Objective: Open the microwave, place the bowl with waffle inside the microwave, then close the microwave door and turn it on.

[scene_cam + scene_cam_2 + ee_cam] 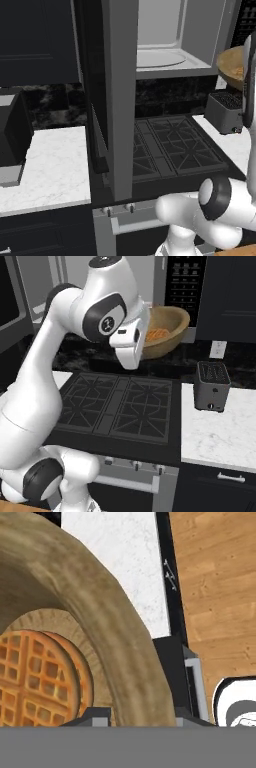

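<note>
Where the tool (135, 716) rises at the bottom of the hand view, the bowl's (95, 612) wall is clamped between its fingers, the waffle (35, 677) lower left inside. In the right base view the wrist hides the grip. Beyond, upper centre in the left base view, the microwave (170, 50) stands open, its microwave door (120, 95) swung forward; a toaster (212, 386) sits on the worktop (220, 431) at right.

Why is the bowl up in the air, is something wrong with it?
Nothing is broken or spilled. The bowl is off the counter because the robot's hand is carrying it by the rim, in front of the open microwave. It looks tilted, but the waffle is still lying inside it.
</note>
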